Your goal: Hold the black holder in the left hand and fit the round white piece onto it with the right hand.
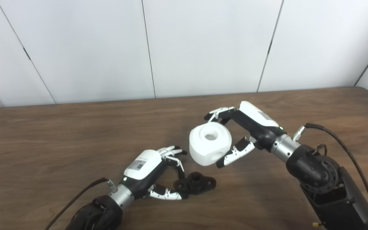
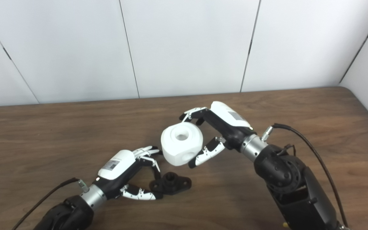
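The black holder (image 1: 195,184), a small flanged part with a raised round collar, lies on the wooden table (image 1: 59,140) near the front centre. My left hand (image 1: 153,172) reaches it from the left, with fingers and thumb pinched on its left lobe. The round white piece (image 1: 210,143), a chunky block with a hole on top and another in its side, hangs above the table, up and to the right of the holder. My right hand (image 1: 244,134) is shut on it, fingers behind and thumb under its front right. White piece and holder are apart.
A white panelled wall (image 1: 203,48) stands behind the table's far edge. Black cables trail from both forearms, one by the left wrist (image 1: 75,199) and one looping over the right arm (image 1: 347,150). The bulky right forearm (image 1: 327,185) fills the lower right.
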Robot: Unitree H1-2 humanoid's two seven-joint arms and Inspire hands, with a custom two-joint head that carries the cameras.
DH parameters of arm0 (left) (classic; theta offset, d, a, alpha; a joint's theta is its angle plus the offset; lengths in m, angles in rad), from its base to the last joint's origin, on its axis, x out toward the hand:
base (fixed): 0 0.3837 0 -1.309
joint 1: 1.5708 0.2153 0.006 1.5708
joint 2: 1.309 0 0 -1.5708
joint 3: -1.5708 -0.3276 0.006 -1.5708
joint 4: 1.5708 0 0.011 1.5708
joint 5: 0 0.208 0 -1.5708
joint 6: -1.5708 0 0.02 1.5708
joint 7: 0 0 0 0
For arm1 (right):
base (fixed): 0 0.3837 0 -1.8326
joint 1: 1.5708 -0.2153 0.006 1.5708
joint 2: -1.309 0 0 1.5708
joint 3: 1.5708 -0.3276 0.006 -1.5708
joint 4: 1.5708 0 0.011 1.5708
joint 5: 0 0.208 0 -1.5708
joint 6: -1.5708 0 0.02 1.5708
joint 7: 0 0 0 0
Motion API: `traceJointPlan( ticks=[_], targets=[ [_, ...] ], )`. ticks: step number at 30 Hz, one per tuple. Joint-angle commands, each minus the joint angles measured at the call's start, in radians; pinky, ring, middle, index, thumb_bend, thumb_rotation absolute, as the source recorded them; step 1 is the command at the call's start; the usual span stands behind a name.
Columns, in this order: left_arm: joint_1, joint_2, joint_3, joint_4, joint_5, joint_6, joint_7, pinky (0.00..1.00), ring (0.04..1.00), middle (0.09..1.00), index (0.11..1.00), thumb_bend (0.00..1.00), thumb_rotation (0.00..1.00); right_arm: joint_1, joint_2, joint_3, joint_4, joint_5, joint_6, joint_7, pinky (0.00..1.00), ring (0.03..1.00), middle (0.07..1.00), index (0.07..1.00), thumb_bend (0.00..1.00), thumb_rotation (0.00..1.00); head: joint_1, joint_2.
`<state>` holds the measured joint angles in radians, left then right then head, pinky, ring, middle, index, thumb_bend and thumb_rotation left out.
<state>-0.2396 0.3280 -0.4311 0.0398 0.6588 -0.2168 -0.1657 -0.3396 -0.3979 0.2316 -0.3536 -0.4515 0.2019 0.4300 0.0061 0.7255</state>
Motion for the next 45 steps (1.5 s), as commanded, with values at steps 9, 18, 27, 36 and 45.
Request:
traceJointPlan(
  ticks=[9,18,27,36,45],
  targets=[
    [0.006,0.009,-0.013,0.009,0.026,0.043,-0.055,0.89,0.93,0.876,0.483,0.52,0.06,-0.021,-0.004,0.023,-0.05,-0.016,-0.009,0.029,0.69,0.79,0.78,0.478,0.52,0.13,0.006,0.01],
    [0.01,0.014,-0.011,-0.01,0.026,0.057,-0.074,0.91,0.934,0.884,0.484,0.52,0.06,-0.01,-0.012,0.04,-0.018,-0.015,-0.049,0.036,0.66,0.79,0.767,0.478,0.52,0.13,0.007,0.017],
    [0.005,0.013,-0.011,-0.015,0.024,0.066,-0.08,0.91,0.935,0.888,0.483,0.52,0.06,-0.006,-0.01,0.049,0.01,-0.018,-0.07,0.031,0.67,0.774,0.769,0.479,0.52,0.13,0.008,0.019],
    [0.008,0.009,-0.014,-0.033,0.027,0.083,-0.091,0.91,0.939,0.89,0.483,0.52,0.06,-0.01,-0.003,0.067,0.021,-0.03,-0.074,0.041,0.67,0.773,0.779,0.479,0.52,0.13,0.013,0.023],
    [0.01,0.003,-0.014,-0.034,0.025,0.083,-0.087,0.91,0.938,0.887,0.483,0.52,0.06,-0.01,0.005,0.095,0.033,-0.048,-0.074,0.044,0.67,0.791,0.779,0.479,0.52,0.13,0.013,0.028]
  ],
)
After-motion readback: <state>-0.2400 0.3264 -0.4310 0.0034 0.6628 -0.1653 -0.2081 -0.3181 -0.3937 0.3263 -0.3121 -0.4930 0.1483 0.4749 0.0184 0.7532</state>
